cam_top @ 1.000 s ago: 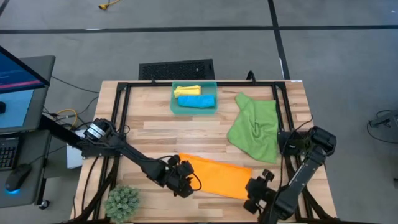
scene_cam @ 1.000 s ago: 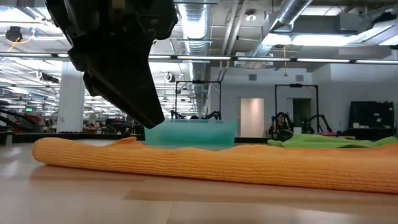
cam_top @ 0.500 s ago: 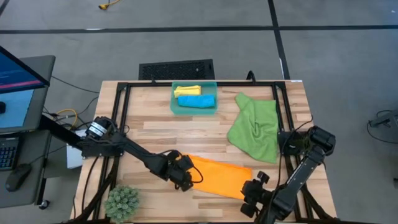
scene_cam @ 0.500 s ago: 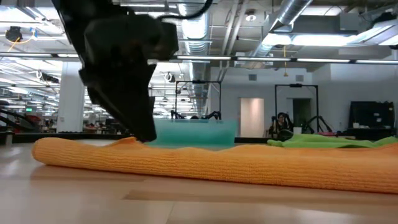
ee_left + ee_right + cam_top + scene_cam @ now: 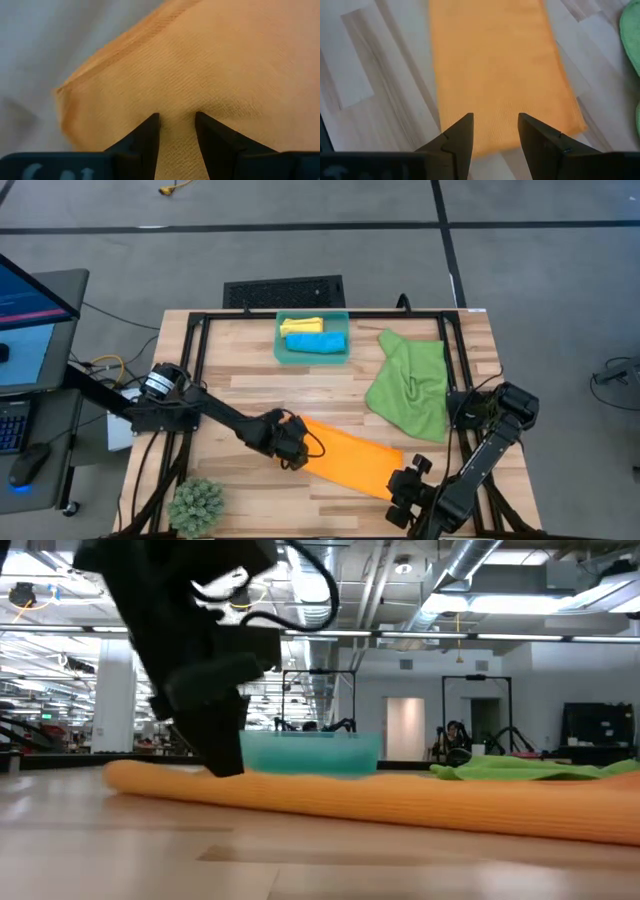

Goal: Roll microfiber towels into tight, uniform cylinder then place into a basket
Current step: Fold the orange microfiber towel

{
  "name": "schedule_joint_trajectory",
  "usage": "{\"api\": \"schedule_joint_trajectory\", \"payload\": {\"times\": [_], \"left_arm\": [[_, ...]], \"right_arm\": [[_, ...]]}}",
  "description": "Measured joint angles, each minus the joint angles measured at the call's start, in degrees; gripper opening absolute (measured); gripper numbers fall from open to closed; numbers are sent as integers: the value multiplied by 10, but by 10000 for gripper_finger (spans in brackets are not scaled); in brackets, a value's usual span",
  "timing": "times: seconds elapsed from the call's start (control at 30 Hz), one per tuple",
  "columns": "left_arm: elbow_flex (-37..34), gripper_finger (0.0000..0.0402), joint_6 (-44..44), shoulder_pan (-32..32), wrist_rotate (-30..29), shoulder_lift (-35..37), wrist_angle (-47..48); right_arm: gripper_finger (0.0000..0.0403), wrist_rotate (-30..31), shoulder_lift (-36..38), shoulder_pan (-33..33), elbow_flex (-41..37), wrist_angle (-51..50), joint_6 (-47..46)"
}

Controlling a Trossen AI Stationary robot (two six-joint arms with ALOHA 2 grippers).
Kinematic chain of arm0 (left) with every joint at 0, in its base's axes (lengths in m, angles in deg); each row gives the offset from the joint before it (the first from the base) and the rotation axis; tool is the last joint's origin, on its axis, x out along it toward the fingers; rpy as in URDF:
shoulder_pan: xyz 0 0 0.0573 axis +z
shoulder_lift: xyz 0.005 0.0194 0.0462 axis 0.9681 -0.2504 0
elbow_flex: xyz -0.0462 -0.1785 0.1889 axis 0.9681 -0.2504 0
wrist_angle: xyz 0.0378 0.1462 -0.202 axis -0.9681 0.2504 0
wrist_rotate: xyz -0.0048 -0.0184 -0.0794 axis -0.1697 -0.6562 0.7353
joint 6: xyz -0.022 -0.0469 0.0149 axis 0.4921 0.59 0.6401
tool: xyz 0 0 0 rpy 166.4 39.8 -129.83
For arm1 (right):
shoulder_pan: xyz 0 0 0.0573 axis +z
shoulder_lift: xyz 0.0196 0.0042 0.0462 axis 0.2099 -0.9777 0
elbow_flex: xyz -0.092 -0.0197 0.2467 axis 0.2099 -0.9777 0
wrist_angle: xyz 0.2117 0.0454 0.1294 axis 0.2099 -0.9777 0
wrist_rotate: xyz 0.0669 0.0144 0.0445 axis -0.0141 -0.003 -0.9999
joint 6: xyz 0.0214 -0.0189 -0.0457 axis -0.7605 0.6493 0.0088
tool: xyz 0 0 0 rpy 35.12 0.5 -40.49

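The orange towel [image 5: 348, 459] lies flattened into a long band on the worktop [image 5: 250, 380], stretched between the two grippers, and it looks light, limp and a little grippy: it will sag and unfold wherever it is not held, and a pinch will gather only the layers it reaches. The left gripper [image 5: 291, 448] sits on the band's end, its fingers [image 5: 145, 137] set a narrow gap apart and pressed down into the cloth, so a small ridge of fabric lies between them; whether that ridge is truly clamped cannot be told. The right gripper [image 5: 404, 488] hovers at the opposite end, its fingers [image 5: 462, 135] parted moderately and nothing between them, the towel's short edge lying just ahead of the fingertips. For a tight roll, the best hold is probably the short edge right under the left gripper, taken through all layers at once so that the fold does not slip apart, with the far end weighted or tensioned by the right gripper. By count there are four towels: the orange one, a green towel [image 5: 410, 385] lying crumpled beyond the right gripper, and a yellow roll [image 5: 301, 326] and a blue roll [image 5: 317, 342] side by side in the one basket [image 5: 280, 350], which stands well beyond both grippers.
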Motion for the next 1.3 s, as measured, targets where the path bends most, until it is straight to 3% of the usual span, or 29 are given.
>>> {"api": "schedule_joint_trajectory", "payload": {"times": [0.4,0.7,1.03,1.3], "left_arm": [[1,121,-37,137,-109,-2,68],[49,121,-72,99,-140,-2,60],[62,121,-169,-44,-136,-12,-253],[70,121,-183,-58,-137,-82,-343]], "right_arm": [[171,2,0,0,0,19,0],[169,3,0,0,0,19,0],[167,8,0,0,0,20,0],[167,19,0,-2,-4,34,0]]}}
